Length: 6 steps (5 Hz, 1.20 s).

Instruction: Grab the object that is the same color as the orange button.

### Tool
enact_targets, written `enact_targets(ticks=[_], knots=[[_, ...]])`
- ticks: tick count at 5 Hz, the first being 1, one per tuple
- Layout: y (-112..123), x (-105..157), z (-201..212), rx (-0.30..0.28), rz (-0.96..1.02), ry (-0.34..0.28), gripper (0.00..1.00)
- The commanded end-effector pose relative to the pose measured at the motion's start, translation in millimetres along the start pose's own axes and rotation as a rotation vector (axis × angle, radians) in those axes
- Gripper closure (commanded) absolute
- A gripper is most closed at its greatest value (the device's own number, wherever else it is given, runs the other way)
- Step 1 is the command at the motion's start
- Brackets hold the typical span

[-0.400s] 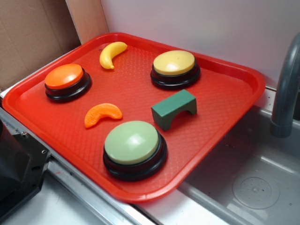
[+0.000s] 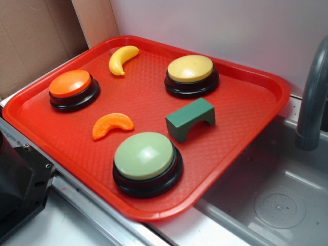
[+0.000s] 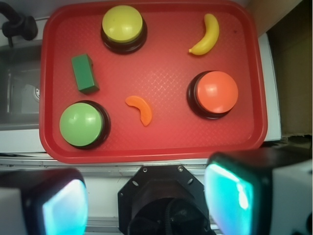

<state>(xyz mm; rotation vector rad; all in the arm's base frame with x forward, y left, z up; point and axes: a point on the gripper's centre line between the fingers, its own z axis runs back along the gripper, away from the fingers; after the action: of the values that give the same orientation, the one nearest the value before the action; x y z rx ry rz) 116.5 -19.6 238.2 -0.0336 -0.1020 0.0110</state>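
Nothing moved; end effector fingertips cropped.

No writing, label, brand, number or sign can be read in either view: nothing legible on the red tray, its buttons and toys, or the surroundings.

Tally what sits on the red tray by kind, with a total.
Push buttons: 3 (orange button, yellow button, green button)
Toy fruit: 2 (orange segment, banana)
Blocks: 1 (green arch block)
Total: 6
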Motion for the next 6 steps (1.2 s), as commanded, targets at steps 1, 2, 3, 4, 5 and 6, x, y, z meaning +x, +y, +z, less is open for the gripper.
enact_targets(ticks=[1, 2, 3, 4, 5, 6], knots=[[-9, 24, -67, 0.041, -0.161, 0.048, 0.0], [-10, 35, -97, 0.079, -0.233, 0.056, 0.0], [-12, 42, -139, 0.111, -0.285, 0.088, 0.0], [-3, 46, -174, 0.139, -0.283, 0.121, 0.0], [6, 48, -193, 0.167, -0.284, 0.149, 0.0], [23, 51, -212, 0.198, -0.285, 0.177, 0.0]])
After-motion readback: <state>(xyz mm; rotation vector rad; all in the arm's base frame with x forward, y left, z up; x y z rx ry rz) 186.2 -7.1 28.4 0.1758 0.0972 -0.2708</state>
